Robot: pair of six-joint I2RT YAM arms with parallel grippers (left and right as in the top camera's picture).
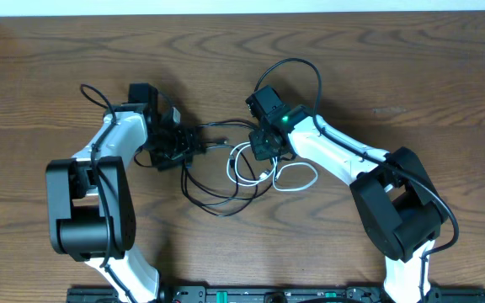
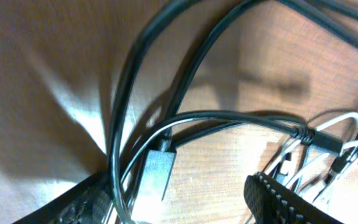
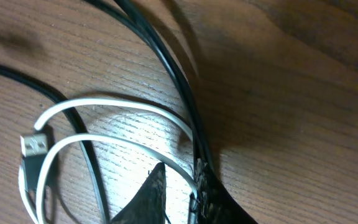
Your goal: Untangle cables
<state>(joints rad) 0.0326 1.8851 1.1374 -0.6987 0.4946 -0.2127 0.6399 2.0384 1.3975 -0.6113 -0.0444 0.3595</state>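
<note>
Your left fingers [image 2: 278, 199] stand wide, with loops of the black cable [image 2: 126, 81] and a silver plug [image 2: 157, 173] lying between them on the worktop [image 2: 55, 50]. Your right fingers [image 3: 157, 196] are narrow, pinched on the black cable and the white cable [image 3: 117, 107] where both run into the gap.
</note>
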